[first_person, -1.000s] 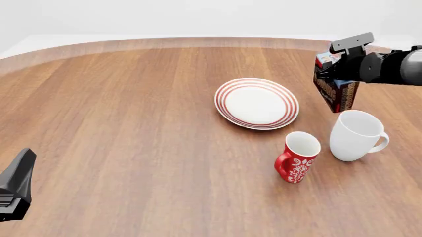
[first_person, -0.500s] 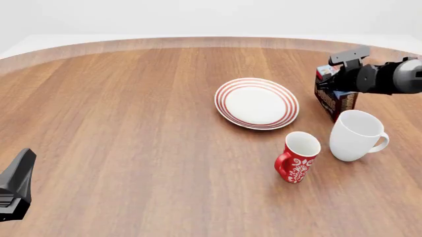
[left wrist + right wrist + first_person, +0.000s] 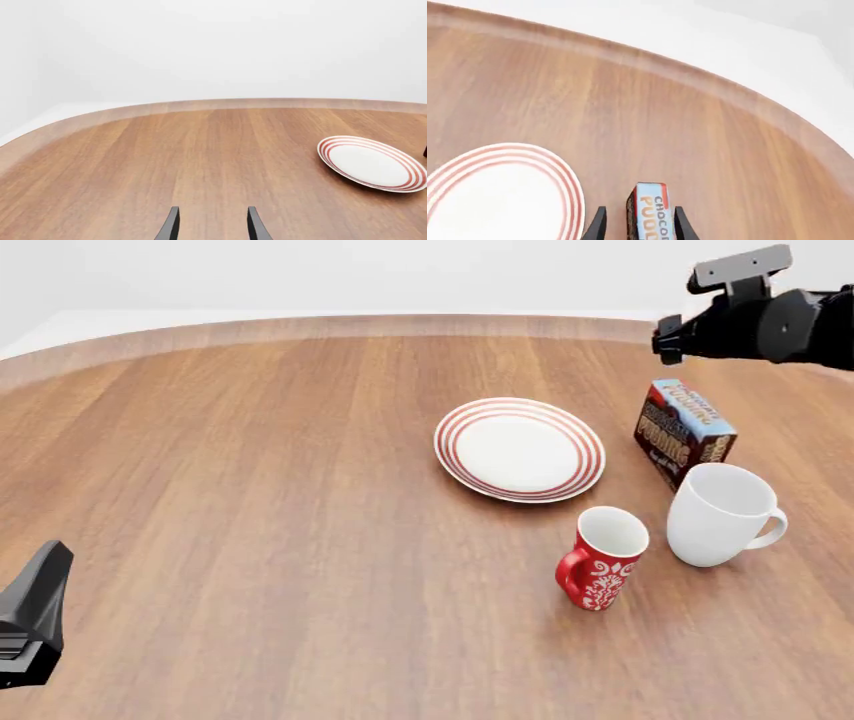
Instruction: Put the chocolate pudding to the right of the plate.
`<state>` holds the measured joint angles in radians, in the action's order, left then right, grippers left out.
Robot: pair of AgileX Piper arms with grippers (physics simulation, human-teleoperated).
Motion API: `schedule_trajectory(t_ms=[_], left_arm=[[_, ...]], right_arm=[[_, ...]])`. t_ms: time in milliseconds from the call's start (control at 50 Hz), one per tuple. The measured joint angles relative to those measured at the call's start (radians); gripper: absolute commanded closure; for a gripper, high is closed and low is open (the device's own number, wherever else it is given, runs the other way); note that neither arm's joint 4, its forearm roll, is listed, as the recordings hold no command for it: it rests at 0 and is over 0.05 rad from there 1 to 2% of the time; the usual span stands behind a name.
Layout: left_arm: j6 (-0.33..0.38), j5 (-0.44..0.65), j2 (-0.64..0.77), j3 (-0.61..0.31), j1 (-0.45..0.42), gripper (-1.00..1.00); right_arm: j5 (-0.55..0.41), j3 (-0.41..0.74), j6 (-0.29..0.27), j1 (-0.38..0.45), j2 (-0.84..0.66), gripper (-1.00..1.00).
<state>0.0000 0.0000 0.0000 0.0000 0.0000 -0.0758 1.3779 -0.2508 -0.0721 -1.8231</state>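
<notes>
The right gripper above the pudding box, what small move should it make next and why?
Probably lift the right gripper further up and away. Its fingers are open, and the small chocolate pudding box with the light-blue top already stands on the wooden table, right of the red-ringed white plate, so nothing looks left to place.

Left half of the frame: bare worktop (image 3: 240,490), wide passage for a pincer.
Centre right: the plate (image 3: 519,448) lay flat, low.
Right of the plate: chocolate pudding (image 3: 683,431) stood near it, with a narrow strip of bare wood between.
Lower right: white mug (image 3: 721,514) just in front of the box, red mug (image 3: 605,558) beside it, blocking approach from the near edge.
Upper right: right pincer (image 3: 681,340) hung above the box, apart from it.
</notes>
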Motion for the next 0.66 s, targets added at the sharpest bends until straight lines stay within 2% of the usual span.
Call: schedule_trajectory(t_ms=[120,200,320,400,460,660], left_arm=[[0.0,0.0,0.0,0.0,0.0,-1.0],[0.0,0.0,0.0,0.0,0.0,-1.0],[0.0,0.0,0.0,0.0,0.0,-1.0],[0.0,0.0,0.0,0.0,0.0,-1.0],[0.0,0.0,0.0,0.0,0.0,-1.0],[0.0,0.0,0.0,0.0,0.0,-1.0]], right_arm=[[-0.091,0.031,0.058,0.064,0.191,-1.0],[-0.159,0.022,0.088,0.13,0.396,-1.0],[-0.281,-0.002,0.09,0.203,0.756,-1.0],[-0.346,-0.009,0.079,0.17,0.997,-1.0],[-0.372,-0.018,0.078,0.154,1.122,-1.0],[-0.419,-0.012,0.15,0.094,1.363,-1.0]])
